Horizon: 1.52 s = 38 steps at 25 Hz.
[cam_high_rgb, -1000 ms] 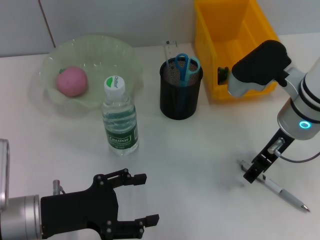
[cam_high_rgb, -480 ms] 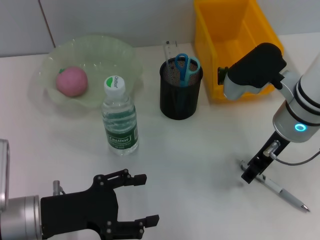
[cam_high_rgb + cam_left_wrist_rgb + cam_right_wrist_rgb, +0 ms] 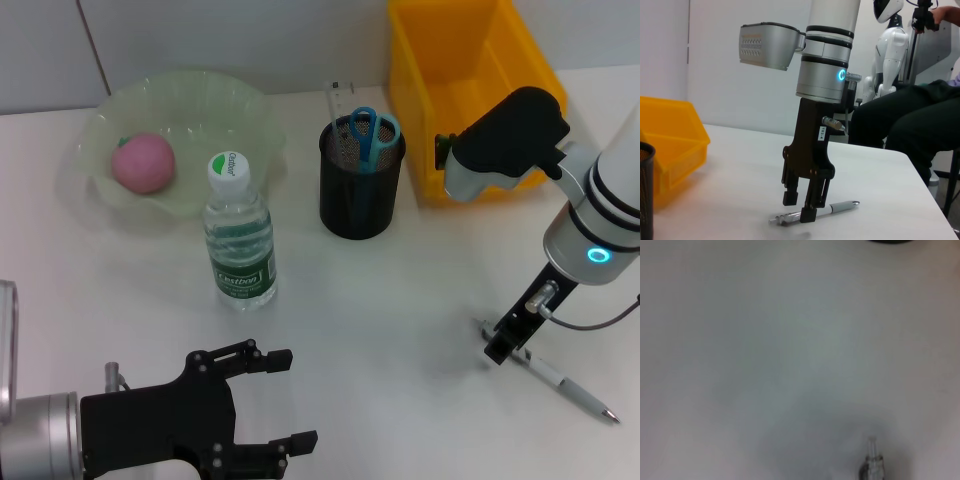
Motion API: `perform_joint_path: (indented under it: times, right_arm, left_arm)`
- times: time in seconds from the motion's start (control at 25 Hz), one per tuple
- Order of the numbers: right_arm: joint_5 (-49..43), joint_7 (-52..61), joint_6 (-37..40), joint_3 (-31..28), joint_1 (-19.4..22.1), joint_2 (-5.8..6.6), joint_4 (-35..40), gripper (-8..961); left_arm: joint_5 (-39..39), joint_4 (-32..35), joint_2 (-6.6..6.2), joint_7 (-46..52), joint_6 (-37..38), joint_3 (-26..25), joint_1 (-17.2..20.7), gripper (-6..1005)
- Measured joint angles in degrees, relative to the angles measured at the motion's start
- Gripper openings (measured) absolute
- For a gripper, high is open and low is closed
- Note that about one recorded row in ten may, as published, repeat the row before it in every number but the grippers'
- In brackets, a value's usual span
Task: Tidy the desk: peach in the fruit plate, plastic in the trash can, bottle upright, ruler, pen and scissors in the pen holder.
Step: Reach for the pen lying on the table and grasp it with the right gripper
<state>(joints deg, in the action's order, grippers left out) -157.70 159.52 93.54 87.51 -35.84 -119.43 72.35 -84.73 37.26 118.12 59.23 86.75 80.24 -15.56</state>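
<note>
Pen point(image 3: 548, 373) flat on white desk point(image 3: 400, 300), well right of black mesh pen holder point(image 3: 361, 190) holding scissors point(image 3: 368, 128) and ruler point(image 3: 338, 98). Yellow bin point(image 3: 465, 90) behind; water bottle point(image 3: 238, 235) upright; peach point(image 3: 143, 162) in green plate point(image 3: 180, 130). Right gripper point(image 3: 801, 207) has edged slightly left since earlier. Left wrist view alone shows its fingers parted narrowly, straddling the pen's end. Left gripper point(image 3: 285, 398) idle, spread wide, low near front edge.

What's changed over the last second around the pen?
The right hand has crept slightly toward the robot's left along the pen and sits low over its clip end, fingers straddling it in the left wrist view, not yet closed. The pen lies flat where it was. The left hand, bottle and pen holder are unchanged.
</note>
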Motion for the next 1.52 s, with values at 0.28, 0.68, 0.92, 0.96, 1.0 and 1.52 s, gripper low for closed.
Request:
perform_joint_path:
  times: [0.28, 0.68, 0.92, 0.96, 1.0, 1.52]
  right_arm:
    - [-0.08, -0.03, -1.27, 0.12, -0.38, 0.00, -1.86, 556]
    - [0.18, -0.32, -1.80, 0.30, -0.54, 0.00, -2.38, 549]
    - [0.20, -0.55, -1.86, 0.32, -0.56, 0.07, -2.88, 431]
    - [0.20, -0.58, -1.88, 0.34, -0.57, 0.07, -2.96, 401]
    - [0.20, -0.60, -1.88, 0.38, -0.62, 0.08, -3.03, 372]
    - [0.15, -0.73, -1.90, 1.00, -1.66, 0.16, -4.62, 339]
  left_arm:
    - [0.00, 0.00, 0.00, 0.00, 0.00, 0.00, 0.00, 840]
    - [0.00, 0.00, 0.00, 0.00, 0.02, 0.00, -0.08, 841]
    - [0.00, 0.00, 0.00, 0.00, 0.05, 0.00, -0.17, 841]
    - [0.00, 0.00, 0.00, 0.00, 0.05, 0.00, -0.17, 841]
    - [0.00, 0.00, 0.00, 0.00, 0.07, 0.00, -0.16, 841]
    - [0.00, -0.05, 0.00, 0.02, 0.09, 0.00, -0.18, 841]
